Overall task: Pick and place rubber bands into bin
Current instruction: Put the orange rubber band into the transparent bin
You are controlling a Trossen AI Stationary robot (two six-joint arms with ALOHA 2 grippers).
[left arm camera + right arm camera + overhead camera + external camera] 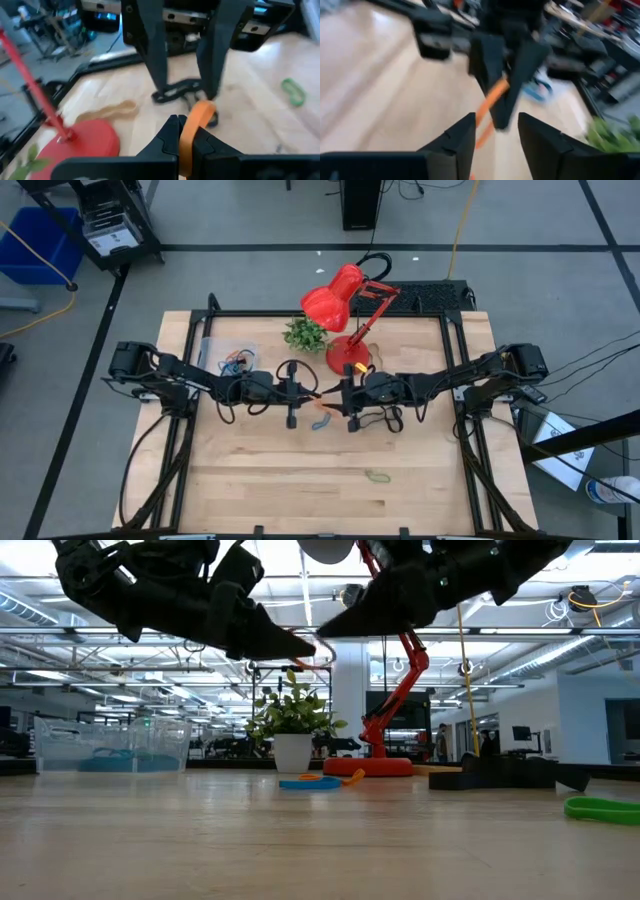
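My two grippers meet above the middle of the table. My left gripper point(312, 393) point(184, 122) is shut on an orange rubber band point(197, 117) point(492, 100). Facing it, my right gripper point(338, 394) point(495, 125) is open, with its fingers on either side of the band's free end. The clear bin point(222, 358) point(110, 745) stands at the far left with some bands inside. Flat on the wood lie a blue and an orange band point(322, 421), a green band point(377, 476) and a brown band point(107, 111). My left gripper pinches the orange band's near end point(189, 137) between its two fingers. The fingers come nearly level from the table's left. The band sticks out past the fingertips and curls up, clear of the table. My right gripper: whether a finger touches the band I cannot tell.
A red desk lamp with a round base point(347, 355) and a small potted plant point(305, 333) stand just beyond the grippers. A dark loop point(175, 92) lies under the right gripper. Bare wood stretches toward the near edge point(300, 500).
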